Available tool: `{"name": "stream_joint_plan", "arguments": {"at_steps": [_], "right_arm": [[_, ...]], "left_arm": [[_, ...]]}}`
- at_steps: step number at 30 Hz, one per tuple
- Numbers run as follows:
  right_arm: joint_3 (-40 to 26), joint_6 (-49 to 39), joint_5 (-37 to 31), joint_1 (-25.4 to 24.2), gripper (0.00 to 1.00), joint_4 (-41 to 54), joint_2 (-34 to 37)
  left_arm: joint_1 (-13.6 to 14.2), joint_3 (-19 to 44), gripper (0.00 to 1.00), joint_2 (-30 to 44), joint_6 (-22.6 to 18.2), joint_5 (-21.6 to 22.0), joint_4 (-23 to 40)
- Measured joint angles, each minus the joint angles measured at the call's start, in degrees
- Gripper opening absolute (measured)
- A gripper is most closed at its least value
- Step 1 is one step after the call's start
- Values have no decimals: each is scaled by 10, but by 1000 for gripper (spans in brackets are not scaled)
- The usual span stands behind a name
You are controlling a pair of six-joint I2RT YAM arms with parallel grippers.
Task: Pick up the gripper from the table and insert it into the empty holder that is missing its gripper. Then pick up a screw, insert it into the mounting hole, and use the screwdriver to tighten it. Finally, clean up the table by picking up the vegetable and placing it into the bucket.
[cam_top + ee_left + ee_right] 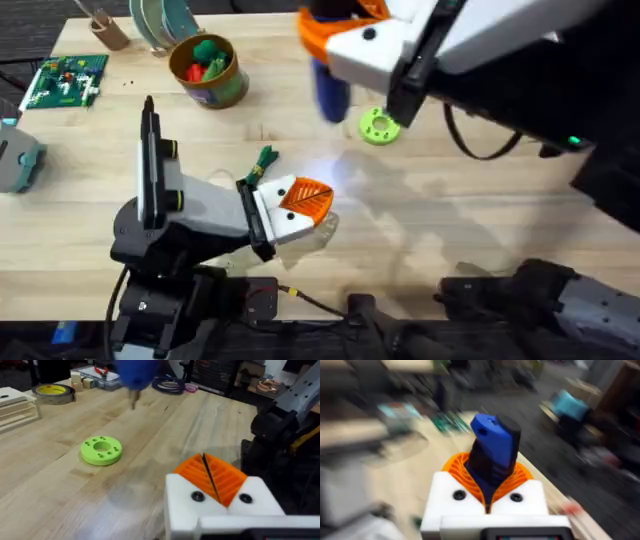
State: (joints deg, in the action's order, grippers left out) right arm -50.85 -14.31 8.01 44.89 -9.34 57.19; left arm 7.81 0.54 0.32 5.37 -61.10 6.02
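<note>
The right gripper [487, 502], raised high over the far side of the table [470, 210], is clamped on the blue screwdriver [492, 452], which hangs tip down beside the green disc [379, 126]. The left gripper [305, 203] rests low near the table's middle with its 2 orange pads [212, 477] pressed together on nothing. The vegetable [262, 160] lies just beyond it, well apart from the bucket [210, 72].
</note>
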Motion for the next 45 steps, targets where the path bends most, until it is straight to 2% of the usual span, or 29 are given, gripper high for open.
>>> {"name": "stream_joint_plan", "arguments": {"at_steps": [4, 8, 14, 22, 30, 37, 38, 40, 44, 45], "right_arm": [[0, -116, -85, -61, 8, 68, 38], [0, -208, -161, -136, 8, 90, 104], [0, -351, -207, -205, 8, 90, 197], [0, -492, -212, -224, 8, 85, 316], [-3, -537, -249, -226, 8, 80, 417], [-10, -543, -271, -226, 10, 80, 433], [-10, -540, -272, -226, 42, 80, 433], [-14, -530, -277, -226, 221, 75, 431], [-30, -513, -291, -230, 801, 60, 424], [-34, -510, -298, -231, 921, 57, 421]], "left_arm": [[0, 0, 17, 0, 0, 0, 0], [0, 0, 17, 0, 0, 0, 0], [0, 0, 17, 0, 0, 0, 0], [0, 0, 17, 0, 0, 0, 0], [0, 0, 17, 0, 0, 0, 0], [0, 0, 17, 0, 0, 0, 0], [0, 0, 17, 0, 0, 0, 0], [0, 0, 17, 0, 0, 0, 0], [0, 0, 17, 0, 0, 0, 0], [0, 0, 17, 0, 0, 0, 0]]}}
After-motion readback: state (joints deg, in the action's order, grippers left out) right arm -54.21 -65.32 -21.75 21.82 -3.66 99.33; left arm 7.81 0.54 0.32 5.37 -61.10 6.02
